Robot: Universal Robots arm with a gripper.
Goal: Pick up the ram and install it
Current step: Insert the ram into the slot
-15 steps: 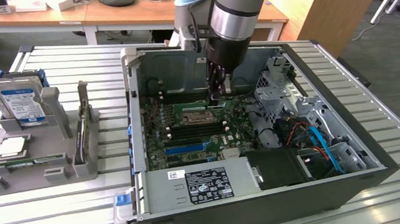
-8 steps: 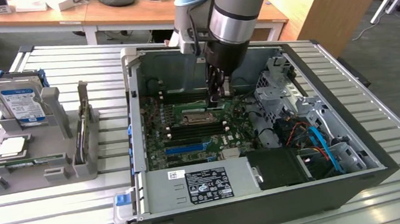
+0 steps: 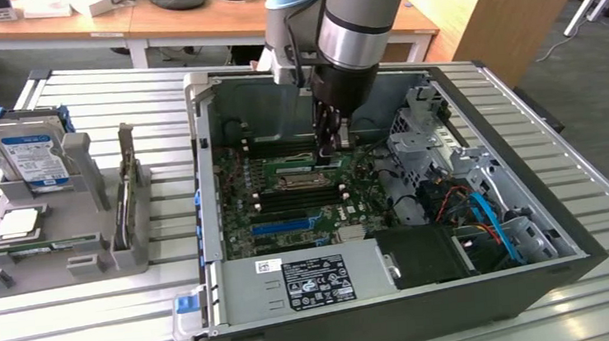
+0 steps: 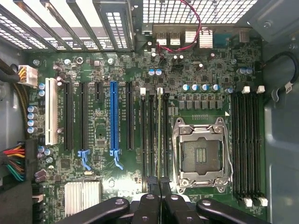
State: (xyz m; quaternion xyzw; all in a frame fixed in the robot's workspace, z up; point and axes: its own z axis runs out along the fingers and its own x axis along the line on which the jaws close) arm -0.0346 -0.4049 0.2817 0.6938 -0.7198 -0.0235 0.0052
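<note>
Claw [image 4: 160,183] is pressed together on the ram [image 4: 160,135], pinching its thin faces near the top edge. From the wrist the stick shows edge-on, a narrow line running straight out from between the fingertips. It is held upright and parallel to the slots [image 4: 151,135] directly below the claw, presumably so it can go straight down. Cannot tell whether it is seated in a slot or hanging just above. Just beside the claw is the socket [image 4: 202,154], frame down and no chip in it. Farther off on that side is a second slot bank [image 4: 247,144], and on the opposite side the blue slot [image 4: 113,116]. In the exterior view the claw [image 3: 331,153] reaches down into the case [image 3: 407,327], which lies on its side so the board faces up to the arm. Well apart from the claw, outside the case toward the exterior view's left, the tray [image 3: 124,252] keeps the drive [image 3: 33,157] and chip [image 3: 19,222] in separate nests, clear of the arm.
</note>
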